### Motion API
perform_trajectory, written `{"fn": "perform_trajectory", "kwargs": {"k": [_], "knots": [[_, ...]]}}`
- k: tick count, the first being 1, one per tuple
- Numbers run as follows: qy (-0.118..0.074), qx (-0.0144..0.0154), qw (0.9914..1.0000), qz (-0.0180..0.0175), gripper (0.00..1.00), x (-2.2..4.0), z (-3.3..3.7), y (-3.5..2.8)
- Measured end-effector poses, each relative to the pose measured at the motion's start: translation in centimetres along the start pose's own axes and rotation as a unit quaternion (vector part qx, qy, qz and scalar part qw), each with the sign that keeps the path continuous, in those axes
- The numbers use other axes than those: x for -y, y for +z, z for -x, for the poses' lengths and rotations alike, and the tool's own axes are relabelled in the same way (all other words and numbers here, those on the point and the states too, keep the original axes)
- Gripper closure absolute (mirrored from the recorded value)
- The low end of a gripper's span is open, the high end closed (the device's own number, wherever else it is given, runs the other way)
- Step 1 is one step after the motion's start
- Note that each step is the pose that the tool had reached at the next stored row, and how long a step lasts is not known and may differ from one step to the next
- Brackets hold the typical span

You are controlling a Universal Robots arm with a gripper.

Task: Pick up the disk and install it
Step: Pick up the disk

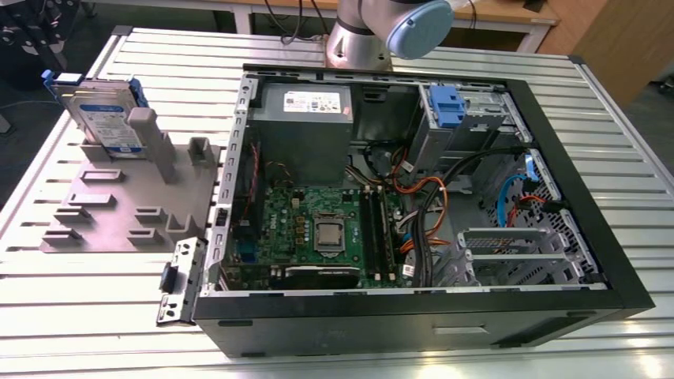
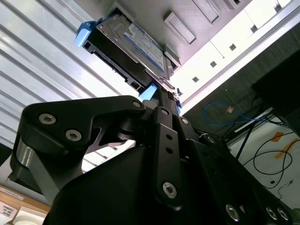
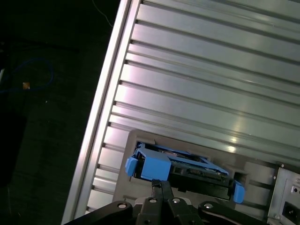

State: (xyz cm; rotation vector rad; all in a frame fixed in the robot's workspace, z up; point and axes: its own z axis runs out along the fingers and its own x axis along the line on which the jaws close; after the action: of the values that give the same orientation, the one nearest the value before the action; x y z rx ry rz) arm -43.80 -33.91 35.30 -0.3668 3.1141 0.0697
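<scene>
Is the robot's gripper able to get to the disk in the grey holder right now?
Probably yes. The disk stands upright in the grey holder with its top bare, and in the first wrist view the gripper points at it with nothing between. Its jaws look shut, though.

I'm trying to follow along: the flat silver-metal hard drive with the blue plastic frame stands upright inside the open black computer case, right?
Not inside. The flat silver-metal hard drive does stand upright, but in the grey plastic stand beside the open black computer case, at the exterior view's left, as the exterior view shows.
</scene>
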Motion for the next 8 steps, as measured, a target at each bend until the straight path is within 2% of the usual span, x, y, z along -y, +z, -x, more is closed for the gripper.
{"fn": "perform_trajectory", "kwargs": {"k": [8], "knots": [[-0.024, -0.001, 0.99971, 0.0002, 0.89, 0.0, 0.0, 0.0]]}}
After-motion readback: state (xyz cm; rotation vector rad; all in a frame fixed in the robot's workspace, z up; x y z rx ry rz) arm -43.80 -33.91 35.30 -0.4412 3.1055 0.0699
